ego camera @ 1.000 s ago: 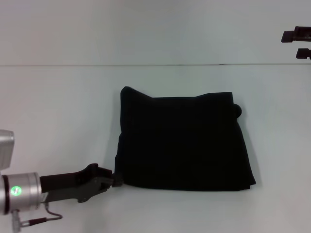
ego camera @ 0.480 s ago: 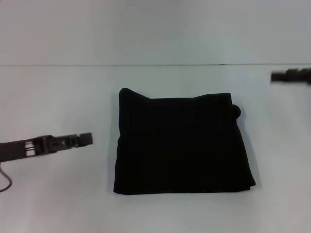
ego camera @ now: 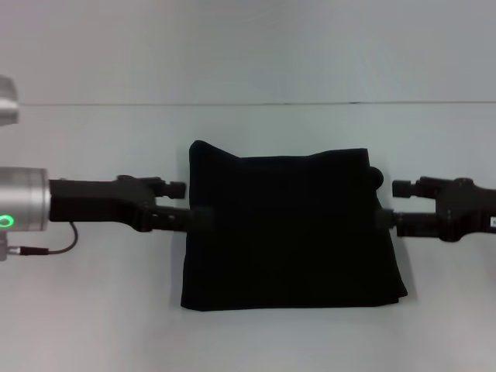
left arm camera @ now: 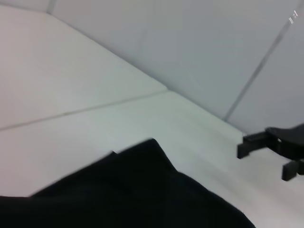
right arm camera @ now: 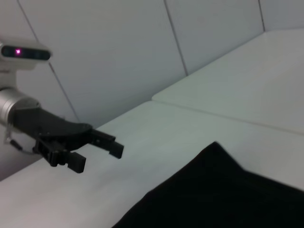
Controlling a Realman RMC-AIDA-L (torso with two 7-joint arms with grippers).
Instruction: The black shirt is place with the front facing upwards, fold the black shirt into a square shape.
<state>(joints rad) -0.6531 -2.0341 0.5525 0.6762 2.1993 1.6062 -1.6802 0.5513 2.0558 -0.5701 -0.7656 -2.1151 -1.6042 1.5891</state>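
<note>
Left black two-finger gripper [ego camera: 182, 203] at left edge of folded cloth, mid-height; fingers parted, upper one above hem, lower one over the edge; clamped cloth not visible. Right black gripper [ego camera: 395, 204] mirrored at right edge, fingers likewise spread, nothing visibly held. Likely done folding, hands raised clear of the cloth.

Plain black cloth shirt [ego camera: 291, 232] lies centre on white tabletop [ego camera: 93, 147], already roughly square, one far corner peaked.

No lettering or label visible; print folded inside.
</note>
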